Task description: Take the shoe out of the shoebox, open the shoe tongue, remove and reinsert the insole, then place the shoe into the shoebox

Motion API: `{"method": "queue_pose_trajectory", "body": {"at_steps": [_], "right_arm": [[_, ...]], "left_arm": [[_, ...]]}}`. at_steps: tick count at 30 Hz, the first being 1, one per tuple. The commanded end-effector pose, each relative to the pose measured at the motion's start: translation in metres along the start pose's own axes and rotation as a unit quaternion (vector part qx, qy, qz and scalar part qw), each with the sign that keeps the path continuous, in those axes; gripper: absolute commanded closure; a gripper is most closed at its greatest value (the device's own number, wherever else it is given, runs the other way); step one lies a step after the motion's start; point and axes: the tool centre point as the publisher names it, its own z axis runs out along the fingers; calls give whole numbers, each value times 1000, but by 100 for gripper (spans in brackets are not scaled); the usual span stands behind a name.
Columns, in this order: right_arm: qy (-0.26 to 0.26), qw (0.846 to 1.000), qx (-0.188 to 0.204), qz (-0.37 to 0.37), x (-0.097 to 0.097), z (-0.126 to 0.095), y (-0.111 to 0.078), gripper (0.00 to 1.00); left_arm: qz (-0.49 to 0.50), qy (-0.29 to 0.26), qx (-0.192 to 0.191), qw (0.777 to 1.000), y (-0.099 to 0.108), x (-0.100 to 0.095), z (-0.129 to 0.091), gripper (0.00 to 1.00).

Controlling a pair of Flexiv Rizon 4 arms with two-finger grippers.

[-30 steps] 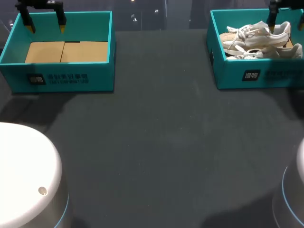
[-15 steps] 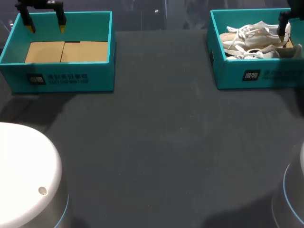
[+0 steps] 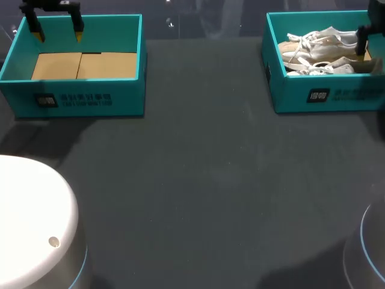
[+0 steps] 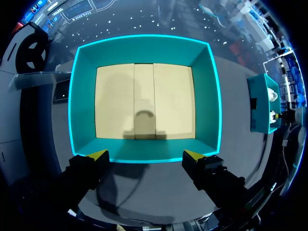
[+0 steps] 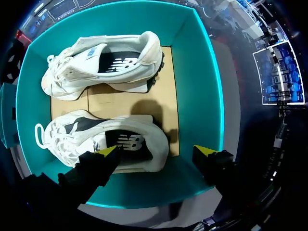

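Note:
Two white sneakers lie on their sides in the teal shoebox (image 3: 313, 95) at the table's far right, one (image 5: 103, 65) farther from my right gripper and one (image 5: 96, 137) nearer. My right gripper (image 5: 157, 150) hangs open above the box's heel end, one tip over the near shoe's heel (image 5: 144, 144). In the head view only one of its fingers (image 3: 361, 39) shows. At the far left stands a second teal box (image 3: 78, 99) with a bare cardboard floor (image 4: 144, 101). My left gripper (image 3: 58, 30) hovers open over its back wall (image 4: 144, 153), holding nothing.
The dark table (image 3: 204, 180) stretches between the two boxes. My arms' white round bases sit at the near left (image 3: 30, 223) and near right (image 3: 373, 253) corners.
My right gripper has shifted rightward along the shoes toward their heels and a little lower. The left arm and both boxes have not moved.

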Motion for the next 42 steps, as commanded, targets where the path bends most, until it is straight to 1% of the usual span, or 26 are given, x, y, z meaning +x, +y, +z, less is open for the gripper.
{"method": "queue_pose_trajectory", "body": {"at_steps": [1,6,9,11,13,14,20,25,27,29,31,34,35,37,38,39,41,42], "right_arm": [[3,1000,6,1,-3,8,4,0],[6,1000,6,-4,-7,12,0,0],[7,1000,5,-8,-9,14,-4,2],[7,1000,4,-9,-11,17,-6,4],[9,1000,2,-14,-11,21,-7,10],[9,1000,2,-15,-11,22,-8,11],[14,1000,-3,-25,-11,34,-9,9],[17,999,-2,-29,-10,41,-10,10],[18,999,-3,-30,-10,43,-10,16],[19,999,-3,-31,-9,46,-10,19],[19,999,-3,-31,-9,49,-9,18],[19,999,-1,-33,-8,53,-9,21],[19,999,0,-34,-7,54,-9,24],[19,999,2,-36,-6,56,-10,25],[19,999,2,-37,-5,57,-10,24],[19,999,3,-38,-5,58,-10,26],[18,999,4,-39,-4,59,-10,31],[18,999,4,-39,-4,59,-10,41]], "left_arm": [[0,0,0,1000,0,0,0,0],[0,0,0,1000,0,0,0,0],[0,0,0,1000,0,0,0,0],[0,0,0,1000,0,0,0,0],[0,0,0,1000,0,0,0,0],[0,0,0,1000,0,0,0,0],[0,0,0,1000,0,0,0,0],[0,0,0,1000,0,0,0,0],[0,0,0,1000,0,0,0,0],[0,0,0,1000,0,0,0,0],[0,0,0,1000,0,0,0,0],[0,0,0,1000,0,0,0,0],[0,0,0,1000,0,0,0,0],[0,0,0,1000,0,0,0,0],[0,0,0,1000,0,0,0,0],[0,0,0,1000,0,0,0,0],[0,0,0,1000,0,0,0,0],[0,0,0,1000,0,0,0,0]]}}
